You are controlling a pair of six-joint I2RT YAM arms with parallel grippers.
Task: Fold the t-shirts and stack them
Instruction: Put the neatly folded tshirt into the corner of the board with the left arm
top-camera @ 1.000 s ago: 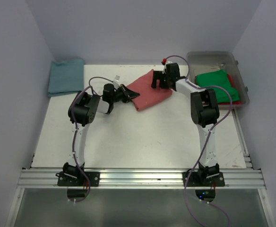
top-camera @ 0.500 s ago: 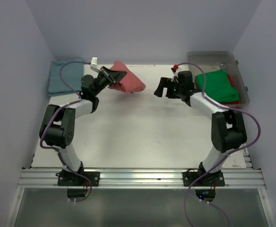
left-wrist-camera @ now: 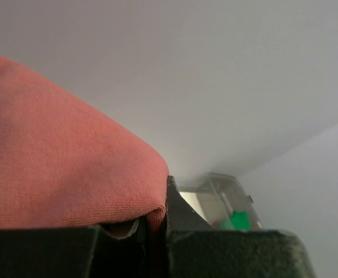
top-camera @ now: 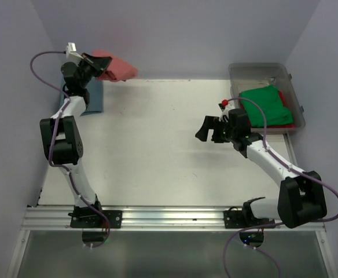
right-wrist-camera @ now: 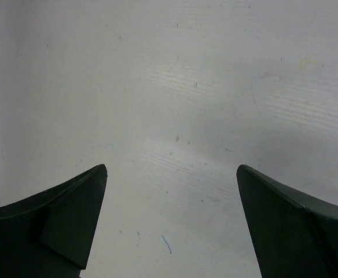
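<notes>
Over the far left corner of the table [top-camera: 157, 150], in the top view, the left gripper [top-camera: 95, 65] is clamped on the folded salmon-red t-shirt [top-camera: 116, 68]. It holds the shirt in the air beside the folded teal-blue t-shirt [top-camera: 96, 98]. Two shirts look folded, and the salmon one is not yet set down on the stack. The bright green t-shirt [top-camera: 264, 103] and a red t-shirt [top-camera: 289, 121] lie rumpled in the clear plastic bin [top-camera: 258, 69], still to be folded. The right gripper [top-camera: 206, 128] hangs wide and empty over bare tabletop near the bin.

At the left wrist, fine salmon knit bulges in a soft rounded fold, pinched between dark fingers [left-wrist-camera: 177, 217].

At the right wrist, two dark wedge-shaped fingers [right-wrist-camera: 70, 220] stand far apart over matte white board, faintly ridged and speckled.
</notes>
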